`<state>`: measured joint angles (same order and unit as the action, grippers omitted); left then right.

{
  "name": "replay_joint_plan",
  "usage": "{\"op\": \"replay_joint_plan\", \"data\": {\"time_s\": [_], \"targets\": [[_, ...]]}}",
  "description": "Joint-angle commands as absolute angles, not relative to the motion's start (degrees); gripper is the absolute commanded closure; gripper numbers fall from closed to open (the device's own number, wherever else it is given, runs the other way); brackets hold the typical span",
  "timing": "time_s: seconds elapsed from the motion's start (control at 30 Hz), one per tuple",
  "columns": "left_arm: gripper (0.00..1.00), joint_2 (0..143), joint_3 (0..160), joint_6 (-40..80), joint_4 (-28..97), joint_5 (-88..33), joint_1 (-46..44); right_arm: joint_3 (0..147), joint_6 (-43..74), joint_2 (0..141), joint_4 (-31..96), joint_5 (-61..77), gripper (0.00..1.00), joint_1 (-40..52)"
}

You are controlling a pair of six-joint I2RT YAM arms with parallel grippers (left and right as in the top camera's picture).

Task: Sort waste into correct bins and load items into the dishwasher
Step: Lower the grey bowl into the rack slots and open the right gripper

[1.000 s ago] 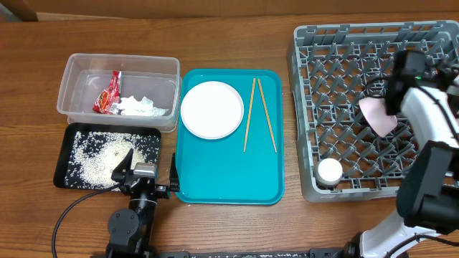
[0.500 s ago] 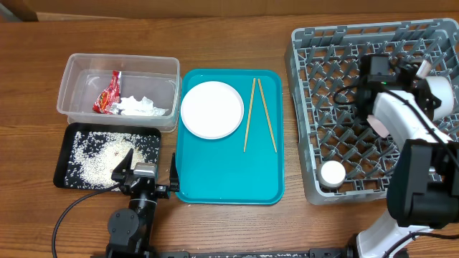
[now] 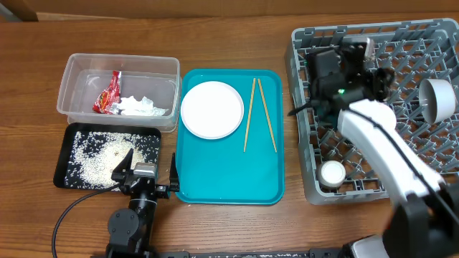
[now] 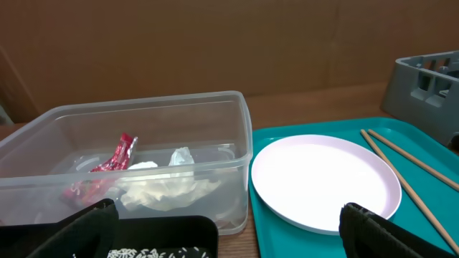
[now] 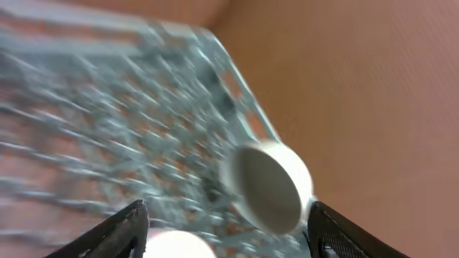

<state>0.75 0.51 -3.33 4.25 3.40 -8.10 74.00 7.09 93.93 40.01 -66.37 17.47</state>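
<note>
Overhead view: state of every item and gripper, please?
Clear tub: holds wrapper and tissue.
Black tray: holds rice.
Plate: flat on teal tray.
Chopsticks: lying on teal tray.
Bowl: tipped on its side in rack.
Cup: in rack.
Left gripper: open, empty.
Right gripper: open, empty.

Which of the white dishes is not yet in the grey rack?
The flat round plate, lying on the teal tray beside the chopsticks. The bowl and the small cup are both already inside the rack.
</note>
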Motion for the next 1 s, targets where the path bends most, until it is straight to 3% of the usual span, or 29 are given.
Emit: {"op": "replay_joint_plan", "data": {"time_s": [0.0, 0.1, 0.13, 0.17, 0.2, 0.23, 0.4, 0.67, 0.83, 0.97], "targets": [[0.0, 0.23, 0.3, -2.59, 4.08, 2.94, -7.49, 75.66, 7.46, 88.36, 42.7, -50.85, 0.34, 20.86], [0.0, 0.23, 0.3, -2.59, 4.08, 2.94, -7.49, 75.66, 7.44, 87.92, 44.6, -45.3, 0.38, 21.76], [0.0, 0.23, 0.3, -2.59, 4.08, 2.94, -7.49, 75.66, 7.46, 88.01, 44.21, -46.37, 0.5, 21.12], [0.0, 0.23, 0.3, -2.59, 4.08, 2.94, -7.49, 75.66, 7.46, 88.01, 43.22, -47.4, 0.75, 20.01], [0.0, 0.23, 0.3, -2.57, 4.08, 2.94, -7.49, 75.66, 7.46, 87.99, 41.56, -47.94, 0.89, 18.17], [0.0, 0.23, 0.3, -2.57, 4.08, 2.94, -7.49, 75.68, 7.46, 87.96, 39.55, -47.88, 0.96, 16.16], [0.0, 0.23, 0.3, -2.57, 4.08, 2.94, -7.49, 75.75, 7.44, 87.96, 30.04, -42.92, 0.96, 2.0], [0.0, 0.23, 0.3, -2.57, 4.08, 2.94, -7.49, 75.72, 10.41, 89.62, 26.85, -20.58, 0.96, -21.39], [0.0, 0.23, 0.3, -2.57, 4.08, 2.94, -7.49, 75.72, 13.74, 92.88, 26.5, -14.39, 0.96, -30.13], [0.0, 0.23, 0.3, -2.57, 4.08, 2.94, -7.49, 75.72, 13.72, 96.62, 27.03, -13.08, 0.96, -30.76]]}}
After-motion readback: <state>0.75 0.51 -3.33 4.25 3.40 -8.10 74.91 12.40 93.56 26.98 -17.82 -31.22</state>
